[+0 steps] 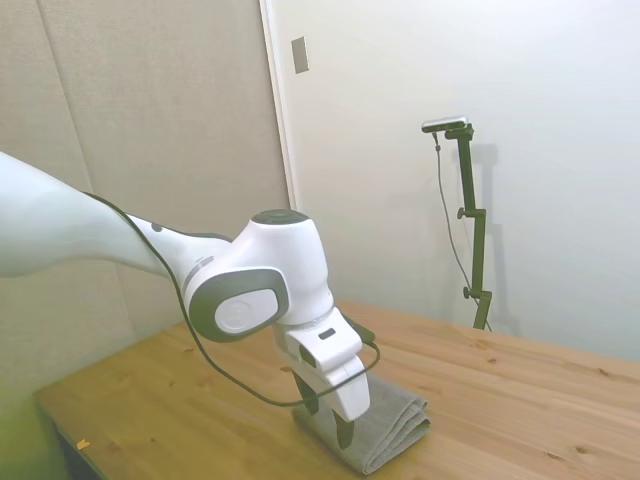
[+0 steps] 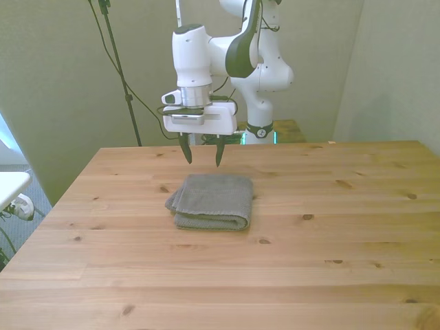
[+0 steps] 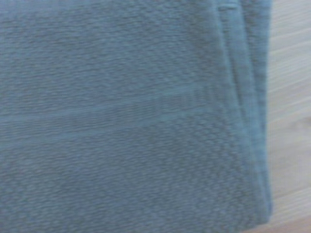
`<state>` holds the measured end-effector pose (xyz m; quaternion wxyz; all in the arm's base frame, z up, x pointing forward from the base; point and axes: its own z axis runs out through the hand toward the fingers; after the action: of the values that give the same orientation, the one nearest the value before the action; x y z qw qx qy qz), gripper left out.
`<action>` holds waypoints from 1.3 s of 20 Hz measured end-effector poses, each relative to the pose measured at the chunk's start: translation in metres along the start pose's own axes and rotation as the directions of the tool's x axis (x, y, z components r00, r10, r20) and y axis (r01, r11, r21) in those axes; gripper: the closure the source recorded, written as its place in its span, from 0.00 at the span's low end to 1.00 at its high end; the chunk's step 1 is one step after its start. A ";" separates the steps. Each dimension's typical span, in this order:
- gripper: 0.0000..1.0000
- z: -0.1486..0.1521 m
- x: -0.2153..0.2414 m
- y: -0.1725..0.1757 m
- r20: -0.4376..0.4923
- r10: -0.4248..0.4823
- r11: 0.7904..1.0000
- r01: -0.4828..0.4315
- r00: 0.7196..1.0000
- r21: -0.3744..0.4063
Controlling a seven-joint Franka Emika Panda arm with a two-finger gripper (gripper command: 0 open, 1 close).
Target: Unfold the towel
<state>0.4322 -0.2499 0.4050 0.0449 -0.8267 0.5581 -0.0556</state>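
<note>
The grey terry-cloth towel [image 2: 211, 200] lies folded on the wooden table [image 2: 309, 261], its layered edges toward the front view's left. My gripper [image 2: 203, 155] hangs open a little above the towel's far edge, fingers pointing down and touching nothing. In the side view the gripper [image 1: 330, 418] covers part of the towel [image 1: 395, 430]. Grey cloth fills the wrist view, where the towel [image 3: 121, 116] shows stacked fold edges beside a strip of bare wood.
A wall stands behind the table's far edge. Cables and a small yellow device with a red button [image 2: 225, 126] lie behind the table.
</note>
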 end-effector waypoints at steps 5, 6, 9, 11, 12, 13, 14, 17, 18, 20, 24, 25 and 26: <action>0.00 0.012 0.031 0.030 -0.002 0.049 0.999 -0.049 0.999 0.004; 0.00 0.015 0.035 0.033 -0.001 0.052 0.999 -0.052 0.999 0.016; 0.00 0.024 0.046 0.035 0.029 0.049 0.995 -0.051 0.998 0.081; 0.00 0.029 0.050 0.034 0.051 0.033 0.992 -0.039 0.998 0.123; 0.00 0.031 0.051 0.034 0.059 0.023 0.990 -0.032 0.998 0.139; 0.00 0.034 0.052 0.033 0.068 0.012 0.988 -0.023 0.998 0.153; 0.00 0.036 0.052 0.032 0.079 -0.001 0.986 -0.012 0.997 0.167; 0.00 0.045 0.049 0.031 0.130 -0.047 0.979 0.020 0.990 0.203; 0.00 0.047 0.047 0.031 0.147 -0.059 0.977 0.027 0.987 0.211; 0.00 0.048 0.046 0.031 0.182 -0.087 0.972 0.043 0.979 0.233; 1.00 0.049 0.052 0.037 0.224 -0.108 0.964 0.047 0.969 0.262; 1.00 0.049 0.054 0.039 0.230 -0.109 0.963 0.045 0.967 0.265; 1.00 0.049 0.056 0.040 0.235 -0.109 0.963 0.044 0.966 0.266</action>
<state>0.4233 -0.3161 0.3530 0.2194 -0.8352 0.5036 -0.0259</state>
